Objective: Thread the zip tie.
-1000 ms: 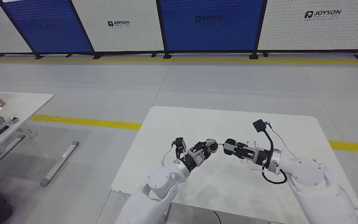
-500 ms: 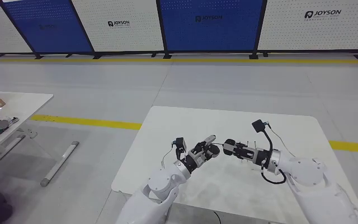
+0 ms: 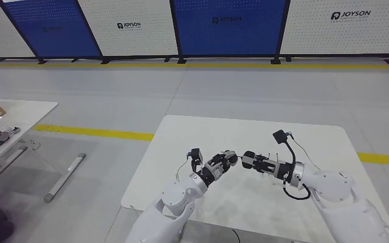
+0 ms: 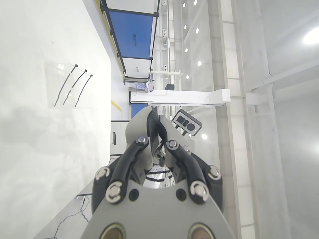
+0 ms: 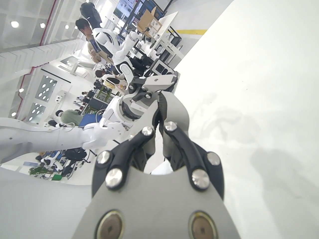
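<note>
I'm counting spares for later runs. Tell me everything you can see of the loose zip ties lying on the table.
Three black zip ties lie flat on the white table, on what looks like a clear plastic sheet. Each is a thin, plastic-looking strip with a small blocky head at one end, all heads at the same end. They lie side by side, roughly parallel, slightly bowed, apart from one another, all unlooped. Nothing else touches them.

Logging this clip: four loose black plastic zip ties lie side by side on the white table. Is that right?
Not quite: there are three loose black plastic zip ties, not four. The left wrist view shows them lying side by side on the white table.
</note>
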Available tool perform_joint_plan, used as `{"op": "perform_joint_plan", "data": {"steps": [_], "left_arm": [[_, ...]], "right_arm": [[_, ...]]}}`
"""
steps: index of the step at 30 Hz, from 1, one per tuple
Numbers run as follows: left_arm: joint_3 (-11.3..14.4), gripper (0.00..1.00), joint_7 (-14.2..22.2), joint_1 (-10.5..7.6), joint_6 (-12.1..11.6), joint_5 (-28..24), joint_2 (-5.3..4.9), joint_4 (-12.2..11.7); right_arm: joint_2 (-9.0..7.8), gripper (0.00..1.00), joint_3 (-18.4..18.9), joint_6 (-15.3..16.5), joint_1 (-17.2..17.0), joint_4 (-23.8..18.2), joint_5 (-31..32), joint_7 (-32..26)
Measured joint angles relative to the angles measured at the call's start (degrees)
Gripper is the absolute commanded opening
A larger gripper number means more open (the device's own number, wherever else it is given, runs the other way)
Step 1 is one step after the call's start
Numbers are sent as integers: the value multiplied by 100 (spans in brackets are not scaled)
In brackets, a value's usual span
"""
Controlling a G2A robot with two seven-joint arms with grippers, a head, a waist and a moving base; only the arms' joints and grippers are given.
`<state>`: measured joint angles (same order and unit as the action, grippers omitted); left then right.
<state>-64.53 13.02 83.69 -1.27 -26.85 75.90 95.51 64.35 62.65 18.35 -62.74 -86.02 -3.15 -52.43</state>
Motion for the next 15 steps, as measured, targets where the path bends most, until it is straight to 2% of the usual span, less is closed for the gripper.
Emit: {"op": "perform_joint_plan", "data": {"steps": [6,7,8,9,15], "left_arm": [[10,0,-33,-6,-38,2,-7,-8],[9,0,-38,-7,-44,-1,-9,-8],[9,0,-47,-6,-52,-3,-10,-7],[9,0,-56,-6,-59,-2,-11,-5],[34,0,-354,31,-208,269,-15,44]], "right_arm": [[-5,0,-6,-9,5,5,-17,-4],[-6,17,-6,-8,7,6,-27,-8],[-7,41,-5,-8,11,7,-46,-17],[-8,100,-4,-8,13,8,-64,-30],[-25,100,57,-16,-4,-18,-156,-40]]}}
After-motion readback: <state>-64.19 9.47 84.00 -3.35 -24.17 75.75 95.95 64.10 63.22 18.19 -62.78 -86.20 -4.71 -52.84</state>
